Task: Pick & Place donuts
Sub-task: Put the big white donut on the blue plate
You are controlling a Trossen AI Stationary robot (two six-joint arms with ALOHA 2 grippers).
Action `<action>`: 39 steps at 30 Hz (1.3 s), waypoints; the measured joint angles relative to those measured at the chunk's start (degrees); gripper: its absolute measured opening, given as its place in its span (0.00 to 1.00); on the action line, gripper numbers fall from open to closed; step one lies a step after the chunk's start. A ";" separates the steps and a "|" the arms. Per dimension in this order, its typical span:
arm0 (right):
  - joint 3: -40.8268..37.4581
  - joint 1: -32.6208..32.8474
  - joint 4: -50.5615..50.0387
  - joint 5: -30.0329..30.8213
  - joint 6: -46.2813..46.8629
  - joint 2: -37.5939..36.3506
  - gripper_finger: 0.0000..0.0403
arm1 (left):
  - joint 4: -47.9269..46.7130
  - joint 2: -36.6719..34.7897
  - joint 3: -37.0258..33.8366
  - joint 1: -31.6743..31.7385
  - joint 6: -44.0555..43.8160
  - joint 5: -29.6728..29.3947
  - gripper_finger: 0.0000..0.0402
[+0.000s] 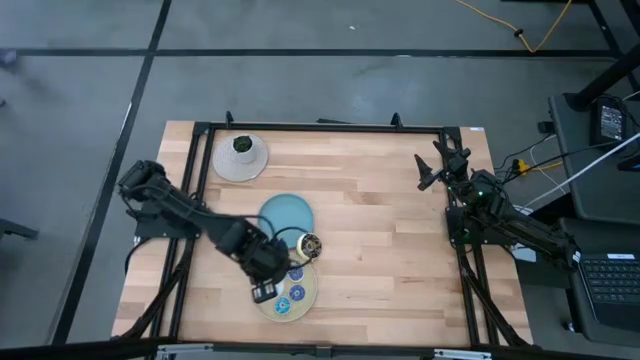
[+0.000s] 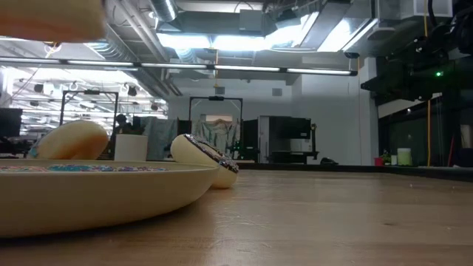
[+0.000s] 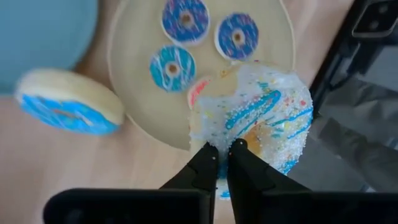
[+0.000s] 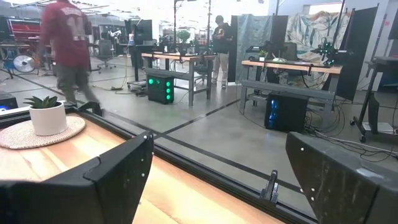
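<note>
the left gripper (image 3: 217, 155) hangs over the near edge of the beige plate (image 1: 310, 297), its fingers (image 3: 202, 163) pinched narrow on the rim of a white sprinkled donut (image 3: 258, 118) streaked with blue. the donut dangles from that edge hold, above the plate. three small blue-iced donuts (image 3: 185, 19) lie flat on the plate, with a sliver of a pink one (image 3: 196, 92) showing beside the held donut (most of it is hidden). a larger blue-topped donut (image 3: 68, 102) sits tilted on the table just beside the plate, near the blue plate (image 1: 287, 213).

the right gripper (image 4: 217, 180) waits at the far right side of the table, fingers spread wide and holding nothing.

the risk, as i judge it, is the thin grip: held by the rim alone, the donut could swing or slip out. released from here, it may land on the small donuts, or tip off the plate's edge onto the wood.
</note>
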 joint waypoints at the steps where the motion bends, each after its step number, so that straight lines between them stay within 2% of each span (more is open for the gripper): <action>1: 0.00 -0.02 0.00 0.00 0.00 0.00 0.91 | -0.73 0.42 0.80 0.87 0.91 0.00 0.06; 10: 0.02 0.00 0.00 0.00 0.00 0.00 0.91 | -3.07 2.83 4.94 10.25 7.06 1.39 0.06; 23: 0.02 -0.01 -0.01 0.00 0.00 0.00 0.91 | -3.68 2.90 5.41 24.54 14.95 -0.01 0.05; 31: 0.01 -0.01 0.00 0.00 0.00 0.01 0.91 | -3.40 2.87 3.02 33.06 15.61 -1.95 0.05; 39: 0.00 0.00 -0.01 0.00 0.00 0.00 0.91 | -1.44 2.85 -1.49 38.02 13.34 -2.05 0.05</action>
